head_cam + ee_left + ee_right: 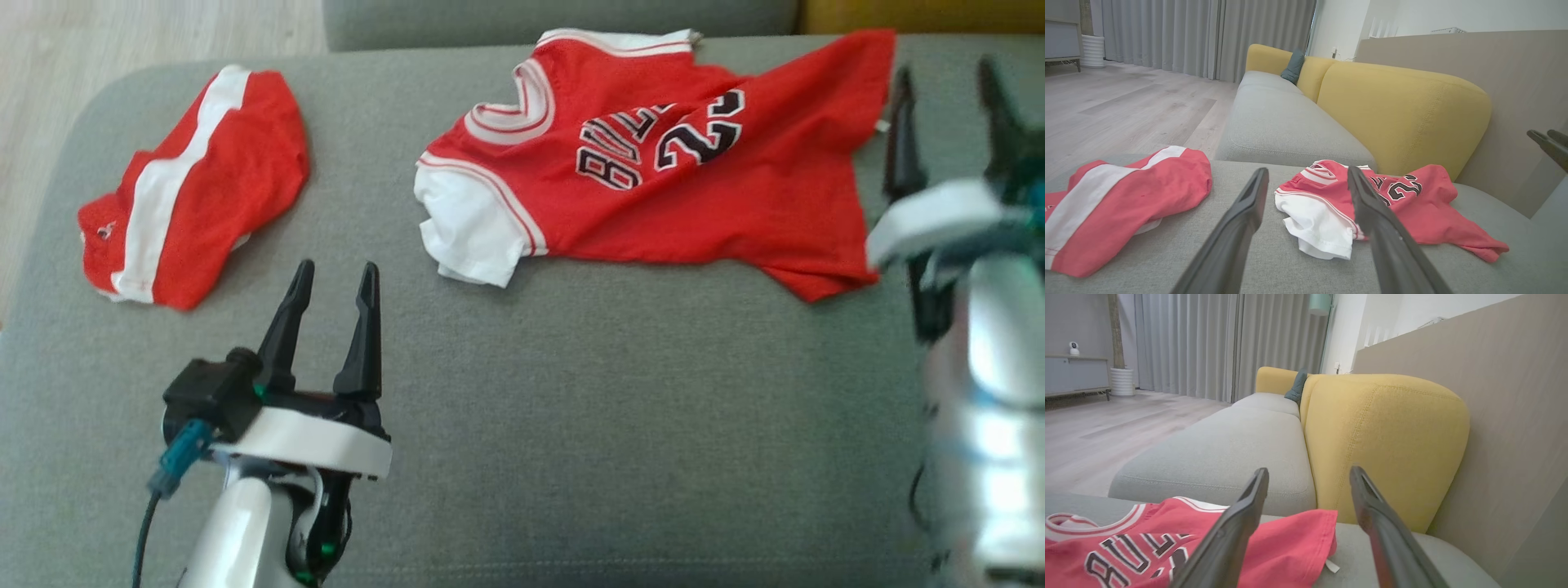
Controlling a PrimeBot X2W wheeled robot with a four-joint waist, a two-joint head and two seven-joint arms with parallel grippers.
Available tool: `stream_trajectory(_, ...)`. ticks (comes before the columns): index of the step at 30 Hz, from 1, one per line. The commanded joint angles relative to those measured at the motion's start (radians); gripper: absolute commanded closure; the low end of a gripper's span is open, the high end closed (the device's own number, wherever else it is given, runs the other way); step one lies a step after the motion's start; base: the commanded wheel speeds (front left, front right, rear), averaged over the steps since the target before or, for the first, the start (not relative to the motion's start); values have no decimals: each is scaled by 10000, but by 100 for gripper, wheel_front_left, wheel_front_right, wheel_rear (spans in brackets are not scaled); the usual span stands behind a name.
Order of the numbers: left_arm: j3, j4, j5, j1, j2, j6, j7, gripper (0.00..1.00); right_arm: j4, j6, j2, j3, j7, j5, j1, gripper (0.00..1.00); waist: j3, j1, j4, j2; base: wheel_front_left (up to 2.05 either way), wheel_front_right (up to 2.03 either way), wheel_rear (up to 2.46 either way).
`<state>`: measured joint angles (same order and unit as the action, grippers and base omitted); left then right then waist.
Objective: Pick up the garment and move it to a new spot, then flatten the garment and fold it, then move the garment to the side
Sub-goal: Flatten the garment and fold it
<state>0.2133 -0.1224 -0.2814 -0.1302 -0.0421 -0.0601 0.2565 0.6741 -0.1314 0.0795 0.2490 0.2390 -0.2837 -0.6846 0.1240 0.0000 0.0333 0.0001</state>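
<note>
A red jersey (653, 163) with white sleeves and black lettering lies spread but rumpled on the grey sofa seat (571, 408), toward the back right. It also lies ahead in the left wrist view (1412, 212) and low left in the right wrist view (1167, 543). My right gripper (947, 77) hovers open just past the jersey's right hem, fingers apart with nothing between them. My left gripper (335, 273) stands open over bare cushion, to the front left of the jersey's white sleeve. Between the left fingertips (1257, 179) the sleeve shows.
Red shorts (196, 188) with a white stripe lie bunched at the seat's back left, near the cushion's rounded edge. A yellow backrest (1384, 441) rises behind the seat, with a second grey cushion (1282, 122) beyond. Wooden floor (98, 41) lies off the left edge.
</note>
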Motion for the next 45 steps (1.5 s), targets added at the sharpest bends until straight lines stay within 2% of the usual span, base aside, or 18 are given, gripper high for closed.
stream_trajectory(1,-340,402,57,-145,-81,56,53,0,-633,7,-157,-431,112,368,230,0,-126,0,-127,-1,0,0,0)
stream_trajectory(10,-316,463,-18,-39,-81,105,53,0,-2752,7,-287,-1527,-109,2759,3245,0,-164,0,-395,-1,0,0,0)
stream_trajectory(15,-329,372,60,-104,-81,72,53,0,-3502,7,-290,-1826,-367,3108,3893,0,-36,0,-644,-1,0,0,0)
stream_trajectory(24,-295,-364,478,-567,-81,-35,53,0,-4422,7,-291,-1870,-718,3212,4084,0,367,0,-995,-1,0,0,0)
stream_trajectory(27,-306,-1148,862,-958,-132,-63,53,0,-4573,7,-291,-1926,-785,3230,4124,0,573,0,-1120,-1,0,0,0)
stream_trajectory(32,-400,-3295,1301,-2275,-444,136,29,0,-4816,7,-292,-2076,-853,3258,4057,0,1028,0,-1366,-1,0,0,0)
stream_trajectory(41,-525,-6545,1594,-4799,-999,425,13,0,-5226,7,-292,-2274,-891,3252,3796,0,1835,0,-1843,-1,0,0,0)
stream_trajectory(45,-446,-7692,1638,-5456,-1104,379,9,0,-5368,7,-292,-2232,-910,3219,3750,0,2048,0,-1951,-1,0,0,0)
